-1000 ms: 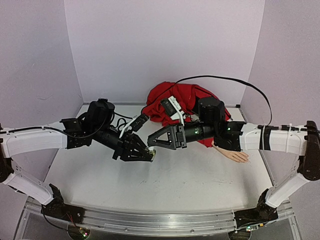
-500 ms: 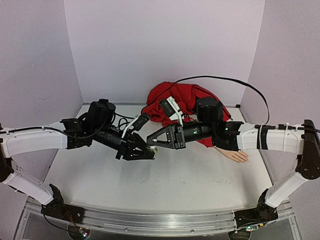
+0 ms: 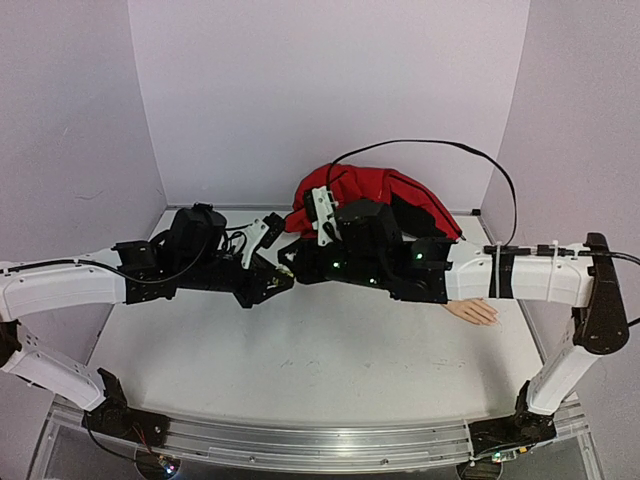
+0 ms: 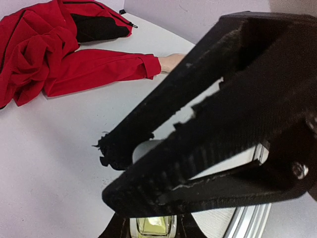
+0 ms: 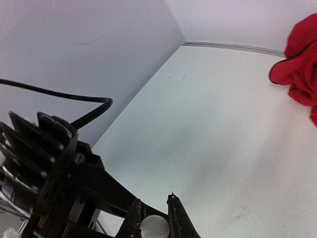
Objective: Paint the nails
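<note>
My left gripper (image 3: 281, 284) is shut on a small clear yellowish bottle (image 4: 153, 226), held above the table. My right gripper (image 3: 289, 268) meets it from the right and is shut on the bottle's white cap (image 5: 153, 227). In the left wrist view the right gripper's black fingers (image 4: 208, 124) cross in front of the cap (image 4: 142, 148). The pale mannequin hand (image 3: 472, 312) lies on the table at the right, sticking out of the red jacket sleeve (image 4: 99, 65). It also shows in the left wrist view (image 4: 171, 62). Its nails are too small to make out.
The red jacket (image 3: 372, 200) is heaped at the back of the table, behind both wrists. A black cable (image 3: 420, 146) arcs above it. Purple walls (image 3: 330, 90) close off the back and sides. A metal rail (image 3: 300, 440) runs along the near edge.
Both grippers have moved back and left towards the jacket with the bottle between them. The right wrist has turned and drawn in closer, its fingers now on the cap.
</note>
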Motion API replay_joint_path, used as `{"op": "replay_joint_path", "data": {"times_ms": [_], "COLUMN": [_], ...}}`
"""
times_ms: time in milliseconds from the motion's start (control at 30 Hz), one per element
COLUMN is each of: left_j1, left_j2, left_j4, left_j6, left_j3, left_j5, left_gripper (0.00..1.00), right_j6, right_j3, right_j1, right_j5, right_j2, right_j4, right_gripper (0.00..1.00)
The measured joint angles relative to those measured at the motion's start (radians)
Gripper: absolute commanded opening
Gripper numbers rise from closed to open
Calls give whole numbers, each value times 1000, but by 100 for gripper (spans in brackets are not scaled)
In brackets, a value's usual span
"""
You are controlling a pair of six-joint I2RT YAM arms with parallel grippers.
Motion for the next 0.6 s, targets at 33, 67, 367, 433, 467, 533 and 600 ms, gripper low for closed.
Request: {"op": "replay_joint_path", "data": {"times_ms": [33, 67, 367, 433, 467, 533, 600], "left_j1": [-1, -1, 8, 16, 18, 24, 29], "left_j2": [0, 2, 11, 11, 11, 10, 10], "left_j4": [-3, -6, -1, 2, 2, 5, 10], "left_j6": [1, 2, 28, 28, 29, 33, 49], "left_j3": [0, 0, -7, -18, -20, -23, -23], "left_j5": [-9, -11, -39, -47, -43, -14, 71], "left_gripper": [0, 0, 0, 0, 0, 0, 0], "right_j6": [9, 15, -5, -18, -22, -26, -28], "right_j3": [16, 24, -10, -78, -113, -176, -219], "right_j1": [21, 32, 36, 7, -12, -64, -111], "right_j5": [64, 101, 71, -23, -75, -178, -269], "right_j2": [10, 17, -11, -76, -113, -183, -231], "right_j4": [-20, -29, -19, 9, 25, 64, 103], "right_gripper": [0, 0, 71, 81, 85, 89, 90]}}
